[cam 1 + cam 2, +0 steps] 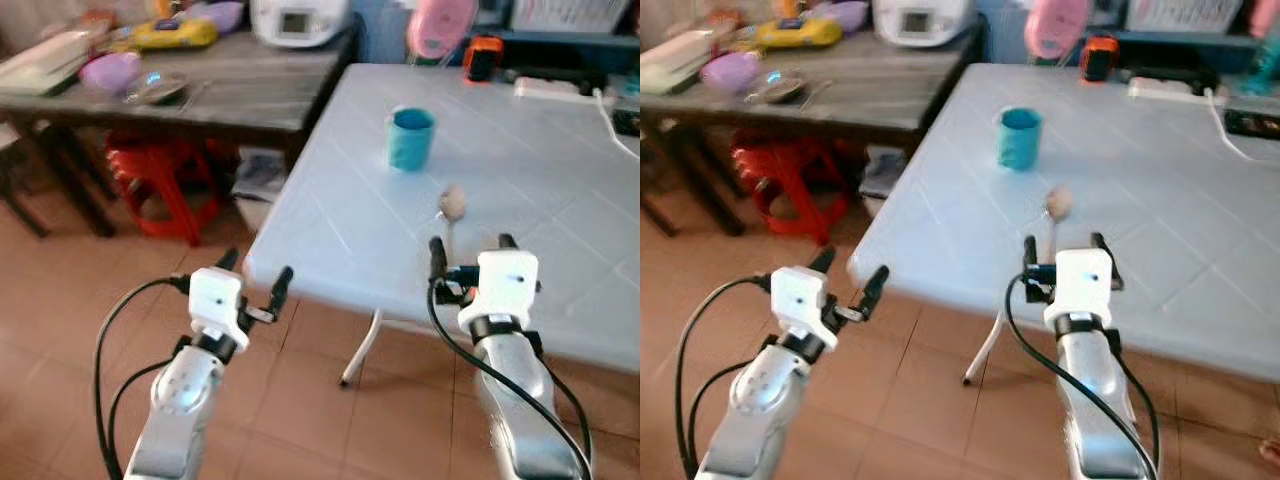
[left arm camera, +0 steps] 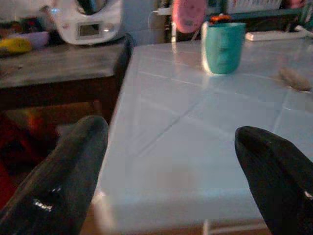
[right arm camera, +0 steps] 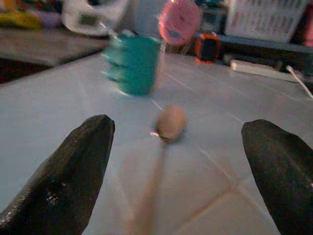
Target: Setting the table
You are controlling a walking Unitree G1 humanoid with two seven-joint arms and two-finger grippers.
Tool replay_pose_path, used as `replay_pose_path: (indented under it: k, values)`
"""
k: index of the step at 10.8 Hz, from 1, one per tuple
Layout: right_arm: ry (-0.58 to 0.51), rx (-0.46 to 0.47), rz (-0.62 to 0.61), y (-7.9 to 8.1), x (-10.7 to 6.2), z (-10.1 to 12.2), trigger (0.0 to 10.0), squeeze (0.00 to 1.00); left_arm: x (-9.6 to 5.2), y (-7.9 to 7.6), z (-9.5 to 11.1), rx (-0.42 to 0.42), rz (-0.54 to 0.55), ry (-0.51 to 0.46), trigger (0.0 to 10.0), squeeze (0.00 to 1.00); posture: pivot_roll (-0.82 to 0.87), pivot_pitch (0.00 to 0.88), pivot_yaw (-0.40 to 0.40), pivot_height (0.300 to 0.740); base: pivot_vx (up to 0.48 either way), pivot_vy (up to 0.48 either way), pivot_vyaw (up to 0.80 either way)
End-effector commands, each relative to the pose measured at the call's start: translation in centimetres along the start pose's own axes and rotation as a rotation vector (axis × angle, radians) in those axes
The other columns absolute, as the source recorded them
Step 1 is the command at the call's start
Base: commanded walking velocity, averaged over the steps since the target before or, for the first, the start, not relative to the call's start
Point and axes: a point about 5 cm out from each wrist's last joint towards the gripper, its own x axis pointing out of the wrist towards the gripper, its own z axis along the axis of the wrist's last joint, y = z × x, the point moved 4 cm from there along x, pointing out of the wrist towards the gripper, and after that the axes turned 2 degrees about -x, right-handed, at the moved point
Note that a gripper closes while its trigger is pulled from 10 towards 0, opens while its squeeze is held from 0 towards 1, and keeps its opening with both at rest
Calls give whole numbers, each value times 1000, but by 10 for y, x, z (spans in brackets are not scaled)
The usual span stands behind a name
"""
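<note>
A spoon (image 1: 451,212) lies flat on the pale blue bench (image 1: 560,190), bowl end pointing away from the robot and handle running back toward the near edge. The right gripper (image 1: 470,250) hovers over that near edge with its jaws released and spread wide. In the right wrist view the spoon's handle runs between the two black fingers (image 3: 63,181), the bowl lying just beyond their tips; no finger touches it. A teal cup (image 1: 410,138) stands upright farther along the bench, beyond the spoon and apart from it.

The left gripper (image 1: 255,278) hangs off the bench's near left corner, above the tiled floor (image 1: 60,300), jaws likewise released and holding nothing. In the left wrist view the cup and spoon lie well ahead of it, across the bench top.

The spoon's handle is blurred in the right wrist view and partly hidden behind the right gripper in the head views, so its near end cannot be made out. A second, dark wooden bench (image 1: 230,90) at the left carries a white appliance (image 1: 298,20), cut off by the frame edge, and several smeared bowls. A red stool (image 1: 160,180) stands beneath it.
</note>
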Motion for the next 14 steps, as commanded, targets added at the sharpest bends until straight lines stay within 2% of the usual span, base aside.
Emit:
replay_pose_path:
  k: [1, 4, 5, 8, 14]
  values:
    - [-12, 11, 10, 4, 1, 4, 10000, 0, -2, 2, 1, 13, -12, 0, 10000, 0, -163, 109, 85, 740, 364, 0, 0]
    - [-6, 14, 4, 4, -1, 2, 10000, 0, -4, -1, -3, 8, -33, 18, 10000, 0, -164, 120, 85, 740, 216, 0, 0]
    - [4, 19, 4, 4, -1, 0, 10000, 0, -9, -5, -8, 28, -79, 37, 10000, 0, -164, 122, 85, 740, 0, 0, 0]
    - [33, 39, -6, 4, -6, -6, 10000, 0, -19, -5, -14, 52, -160, 70, 10000, 0, -161, 129, 85, 740, 0, 0, 0]
    - [175, 110, -86, -14, -10, -30, 10000, 0, -29, -18, -14, 52, -377, 77, 10000, 0, -166, 138, 79, 740, 0, 0, 0]
